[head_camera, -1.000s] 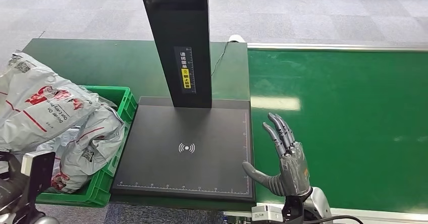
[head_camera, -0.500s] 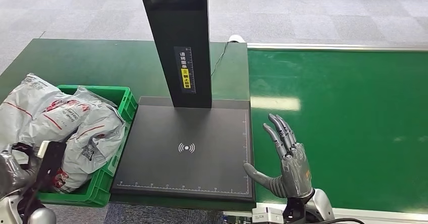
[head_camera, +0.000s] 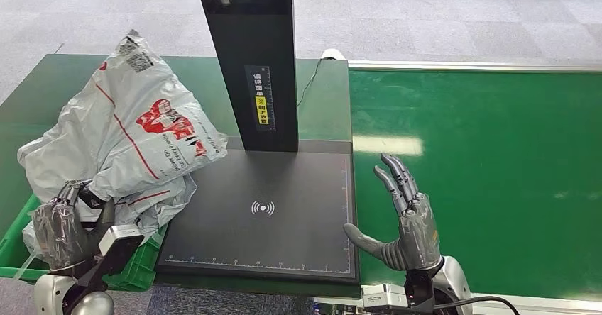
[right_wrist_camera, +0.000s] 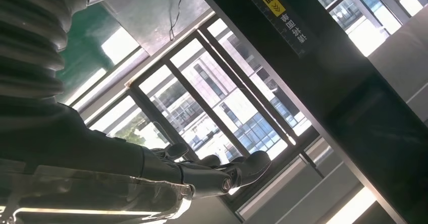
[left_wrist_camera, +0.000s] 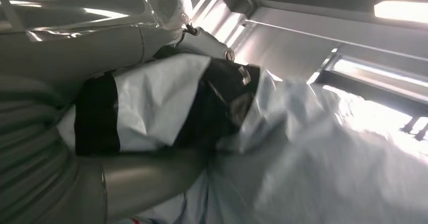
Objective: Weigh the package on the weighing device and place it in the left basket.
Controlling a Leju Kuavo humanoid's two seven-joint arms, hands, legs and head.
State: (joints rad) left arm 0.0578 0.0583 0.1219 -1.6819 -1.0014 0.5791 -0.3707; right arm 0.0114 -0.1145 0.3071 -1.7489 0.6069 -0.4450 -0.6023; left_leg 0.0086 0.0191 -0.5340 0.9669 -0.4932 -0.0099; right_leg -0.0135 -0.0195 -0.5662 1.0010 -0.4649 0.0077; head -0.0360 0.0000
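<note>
In the head view, look at the lower left of the frame. Your left hand point(head_camera: 62, 231) grips the grey package point(head_camera: 135, 134) and holds it up over the green basket point(head_camera: 135, 272). One corner of the bag hangs over the left edge of the black weighing device point(head_camera: 263, 219). More bags point(head_camera: 152, 205) lie in the basket. At the lower right, your right hand point(head_camera: 408, 219) is spread wide and holds nothing, just beside the device, over the green belt point(head_camera: 490, 159).

In the left wrist view, the fingers point(left_wrist_camera: 151, 176) wrap around the package point(left_wrist_camera: 313, 158).

In the right wrist view, the fingers point(right_wrist_camera: 222, 176) are stretched out with nothing in them, near the black post point(right_wrist_camera: 313, 57).
</note>
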